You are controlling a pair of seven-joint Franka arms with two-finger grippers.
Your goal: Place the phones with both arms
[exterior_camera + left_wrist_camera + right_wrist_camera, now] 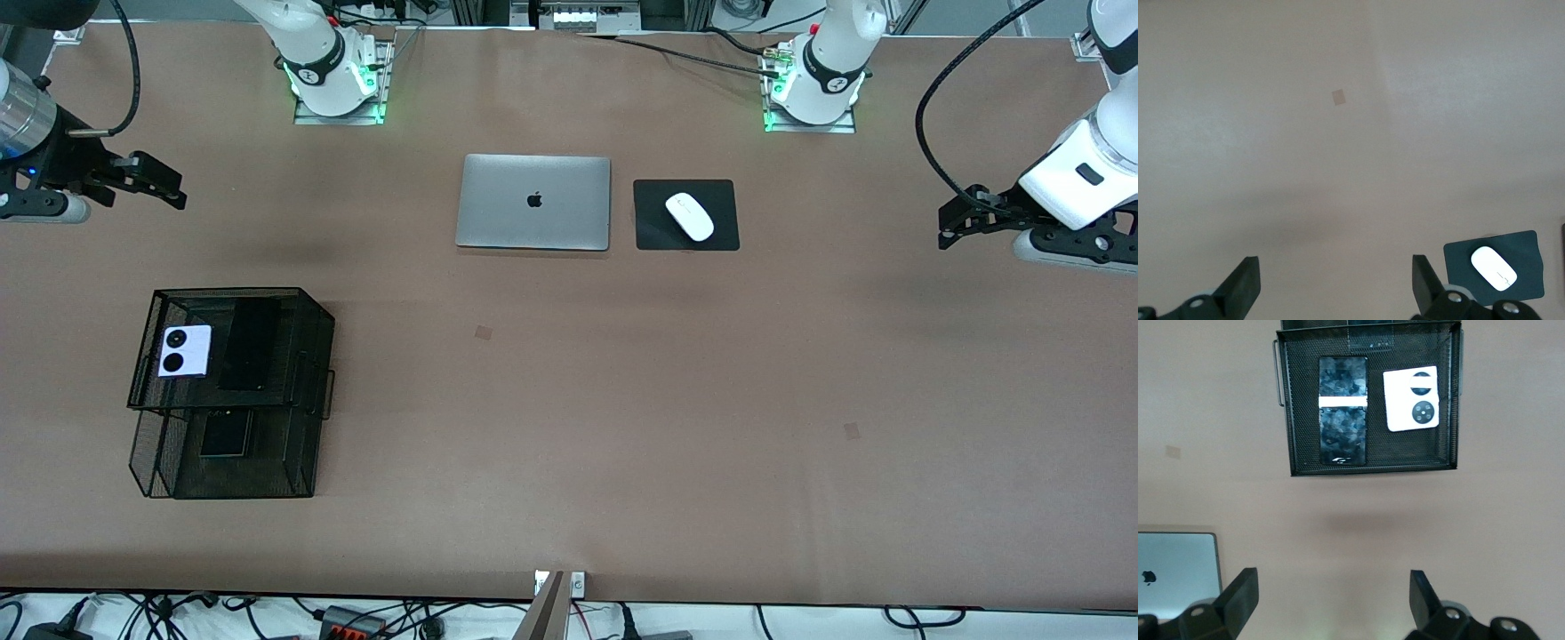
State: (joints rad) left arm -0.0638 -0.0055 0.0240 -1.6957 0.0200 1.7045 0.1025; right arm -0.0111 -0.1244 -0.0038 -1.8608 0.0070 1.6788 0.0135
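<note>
A black two-tier mesh tray [311, 307] stands toward the right arm's end of the table. Its upper tier holds the white squarish phone [185, 351] with two black circles and the long black phone [249, 344] beside it. The small squarish black phone [225, 433] lies in the lower tier. The right wrist view shows the tray [1288, 420], the long black phone [1343, 411] and the white phone [1412, 399]. My right gripper [169, 191] is open and empty, above the table at the right arm's end. My left gripper [951, 227] is open and empty, above bare table at the left arm's end.
A shut silver laptop [533, 202] lies mid-table near the arm bases, also in the right wrist view [1175, 570]. A white mouse [690, 216] sits on a black pad [653, 231] beside it, also in the left wrist view [1493, 268]. Small tape marks [483, 332] dot the brown table.
</note>
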